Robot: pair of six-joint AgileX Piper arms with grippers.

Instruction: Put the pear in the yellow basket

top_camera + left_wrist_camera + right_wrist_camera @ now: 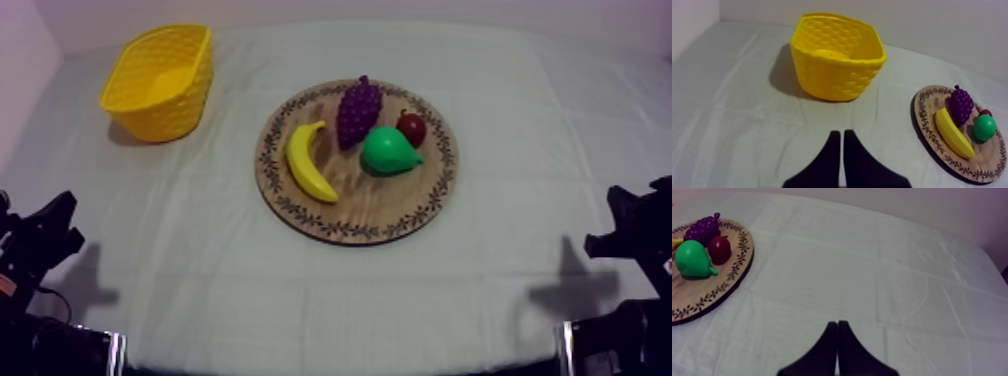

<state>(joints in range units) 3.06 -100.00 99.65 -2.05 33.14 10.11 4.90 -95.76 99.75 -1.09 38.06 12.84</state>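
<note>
The table [520, 90], under its grey-white cloth, carries everything we note here. Our left arm [40, 240] and right arm [630, 225] are raised over their own edges of it, well apart from the fruit. The left gripper [839, 134] has its jaws closed on nothing, the two black fingers lying together as a narrow wedge over bare cloth, pointing toward the basket. The right gripper [837, 324] is likewise closed and empty, over bare cloth beside the board.

The round wooden board [340, 215] with its patterned rim lies at the centre. The yellow basket [165, 115] stands upright at the far left, well apart from the board.

On the board, the banana [308, 160] lies at the left and the grapes [358, 110] at the far side. The green pear [388, 152] lies on its side right of the banana, just beside the grapes and the small red fruit [412, 127].
</note>
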